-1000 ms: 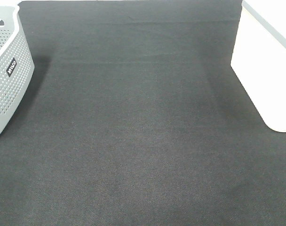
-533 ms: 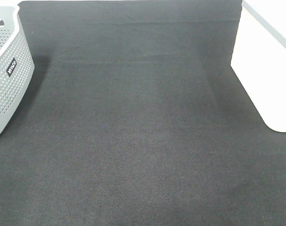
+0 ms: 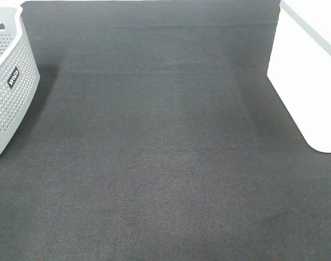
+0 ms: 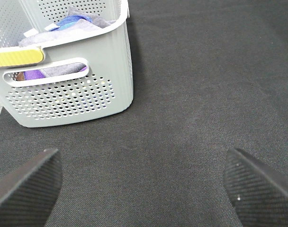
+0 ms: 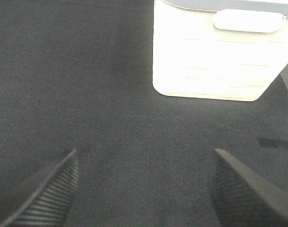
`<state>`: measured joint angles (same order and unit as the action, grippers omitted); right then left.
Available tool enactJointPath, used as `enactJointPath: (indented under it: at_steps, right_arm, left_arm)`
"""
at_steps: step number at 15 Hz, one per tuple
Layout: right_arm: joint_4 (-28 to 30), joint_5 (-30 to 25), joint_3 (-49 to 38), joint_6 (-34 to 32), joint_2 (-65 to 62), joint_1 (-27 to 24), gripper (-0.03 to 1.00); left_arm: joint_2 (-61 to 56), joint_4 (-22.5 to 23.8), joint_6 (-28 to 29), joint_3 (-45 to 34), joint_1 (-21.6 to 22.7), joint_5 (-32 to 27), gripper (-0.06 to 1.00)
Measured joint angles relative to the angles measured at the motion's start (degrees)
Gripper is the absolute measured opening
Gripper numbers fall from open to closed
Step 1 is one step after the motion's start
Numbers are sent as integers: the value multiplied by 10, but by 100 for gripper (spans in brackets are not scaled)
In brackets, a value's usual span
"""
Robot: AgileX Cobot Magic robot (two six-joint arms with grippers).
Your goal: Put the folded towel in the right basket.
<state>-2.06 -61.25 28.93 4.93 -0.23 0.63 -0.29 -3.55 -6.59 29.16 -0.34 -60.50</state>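
The right basket (image 3: 312,81) is a plain white bin at the right edge of the black cloth; it also shows in the right wrist view (image 5: 215,56). No folded towel lies on the cloth. The left basket (image 3: 7,81) is grey and perforated, and the left wrist view (image 4: 68,80) shows grey, blue and purple cloth inside it. My left gripper (image 4: 144,189) is open and empty above the cloth near the grey basket. My right gripper (image 5: 144,189) is open and empty above the cloth near the white basket. Neither gripper shows in the exterior high view.
The black cloth (image 3: 165,152) covers the table between the two baskets. A yellow strip (image 4: 16,57) lies along the grey basket's handle rim.
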Motion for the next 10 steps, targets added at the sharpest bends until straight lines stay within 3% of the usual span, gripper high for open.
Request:
enactJointPath:
  at_steps: [10]
  right_arm:
    - [0,0,0,0,0,0,72]
  left_arm:
    - [0,0,0,0,0,0,87]
